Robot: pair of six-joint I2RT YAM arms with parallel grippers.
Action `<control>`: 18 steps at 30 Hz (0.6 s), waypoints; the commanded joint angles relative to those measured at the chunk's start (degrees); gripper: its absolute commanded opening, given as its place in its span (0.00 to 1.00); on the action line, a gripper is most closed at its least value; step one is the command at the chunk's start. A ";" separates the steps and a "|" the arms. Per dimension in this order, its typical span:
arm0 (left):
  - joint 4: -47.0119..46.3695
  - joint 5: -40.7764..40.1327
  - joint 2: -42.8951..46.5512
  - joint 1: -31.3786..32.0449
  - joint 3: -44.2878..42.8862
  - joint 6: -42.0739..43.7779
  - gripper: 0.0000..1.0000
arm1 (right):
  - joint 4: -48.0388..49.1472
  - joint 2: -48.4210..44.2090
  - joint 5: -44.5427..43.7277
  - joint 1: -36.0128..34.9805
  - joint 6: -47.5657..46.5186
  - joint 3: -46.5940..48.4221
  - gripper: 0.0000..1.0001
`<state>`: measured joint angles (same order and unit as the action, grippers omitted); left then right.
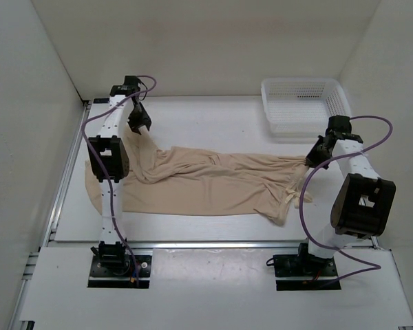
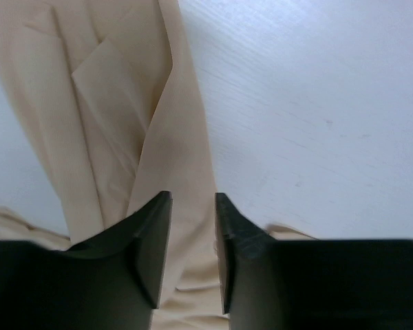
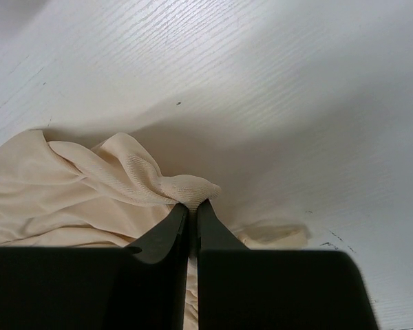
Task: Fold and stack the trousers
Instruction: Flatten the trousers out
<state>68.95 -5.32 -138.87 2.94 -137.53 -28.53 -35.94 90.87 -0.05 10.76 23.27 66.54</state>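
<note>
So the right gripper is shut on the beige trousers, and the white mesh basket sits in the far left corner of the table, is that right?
Not quite: the basket sits in the far right corner of the table, as the top external view shows. The rest holds: the right gripper is shut on a bunched edge of the trousers.

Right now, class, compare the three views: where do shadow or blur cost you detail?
Left wrist: table bright, fingers nearly black. Right wrist: fingers black too, shadow dims the table beyond the pinched trousers. Top external: even light, faint shadows.
</note>
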 commanded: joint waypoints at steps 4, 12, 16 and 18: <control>-0.48 4.71 -4.21 -2.06 -1.86 -1.61 0.54 | 0.08 1.50 -0.21 0.22 -1.38 0.25 0.00; -1.80 5.32 -4.75 -3.20 -2.47 -1.71 0.29 | 0.08 3.96 -0.21 0.22 -1.38 0.78 0.00; -3.54 4.53 -1.42 -4.96 -0.47 -3.19 0.40 | 0.61 3.96 0.32 0.22 -1.38 0.78 0.00; -6.27 4.53 0.62 -5.66 1.91 -3.19 0.57 | 0.61 3.96 0.84 0.22 -1.38 0.78 0.00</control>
<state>66.54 -0.84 -146.12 -1.08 -137.03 -30.85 -35.88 94.50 0.03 10.76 22.85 66.54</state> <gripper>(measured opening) 0.522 0.035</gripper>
